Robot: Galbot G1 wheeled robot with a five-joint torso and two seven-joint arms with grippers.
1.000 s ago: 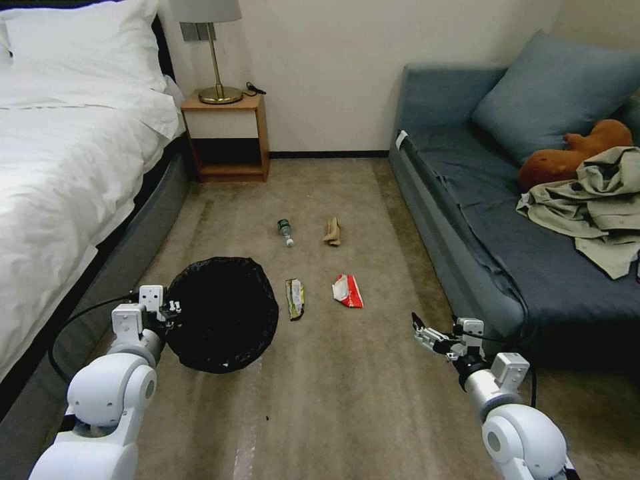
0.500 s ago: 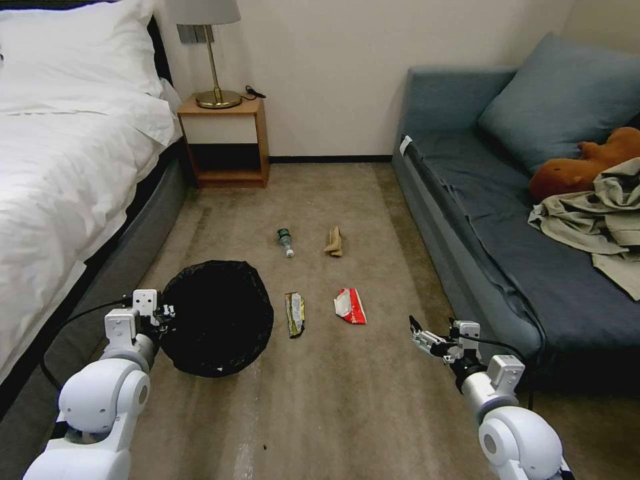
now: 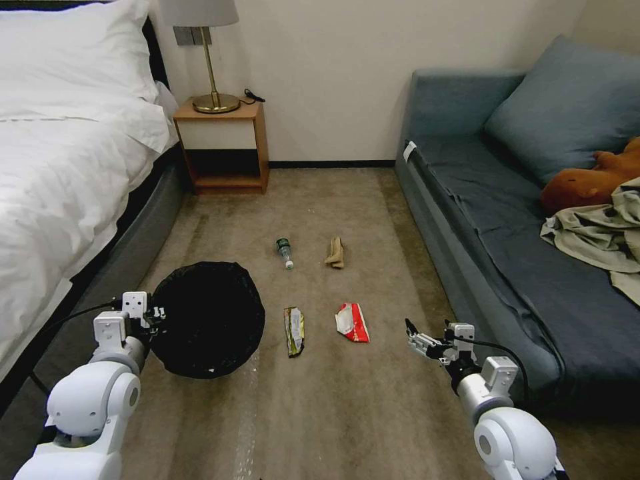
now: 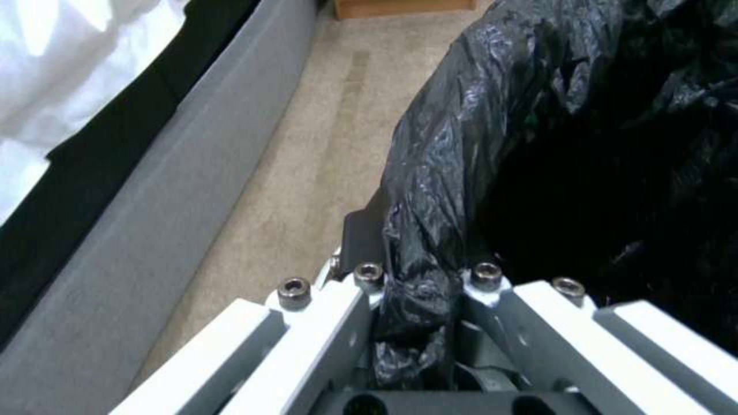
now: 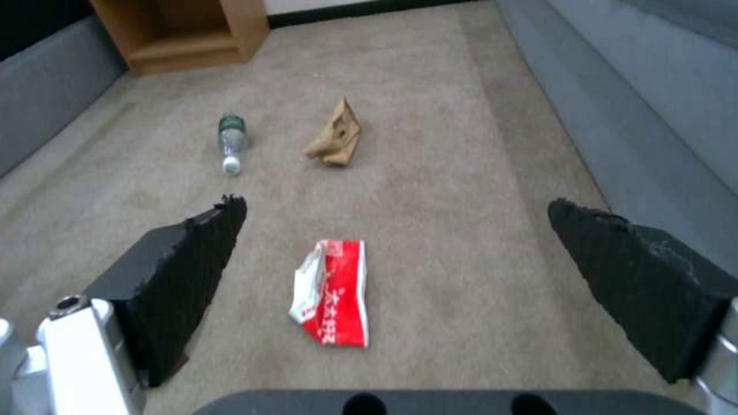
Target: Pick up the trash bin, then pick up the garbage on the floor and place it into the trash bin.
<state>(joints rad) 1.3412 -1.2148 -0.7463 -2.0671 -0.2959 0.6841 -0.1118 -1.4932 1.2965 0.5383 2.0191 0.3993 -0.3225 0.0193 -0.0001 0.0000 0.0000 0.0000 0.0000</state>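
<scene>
Small round bin lined with a crinkly black bag [image 3: 205, 319] hangs at the robot's left, left gripper [image 4: 419, 288] clamped on its folded rim. Right gripper [image 5: 396, 242], jaws spread wide and empty, hovers to the right of the red-and-white wrapper [image 5: 334, 291] on the carpet (nearest piece): judged best to descend straight, centred, pinching its raised crumpled edge.

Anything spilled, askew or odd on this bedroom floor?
Four litter pieces lie loose on the carpet: a clear plastic bottle, crumpled tan paper, a gold-and-dark wrapper and a red-and-white wrapper. The black-bagged round bin hangs from the left gripper.
</scene>
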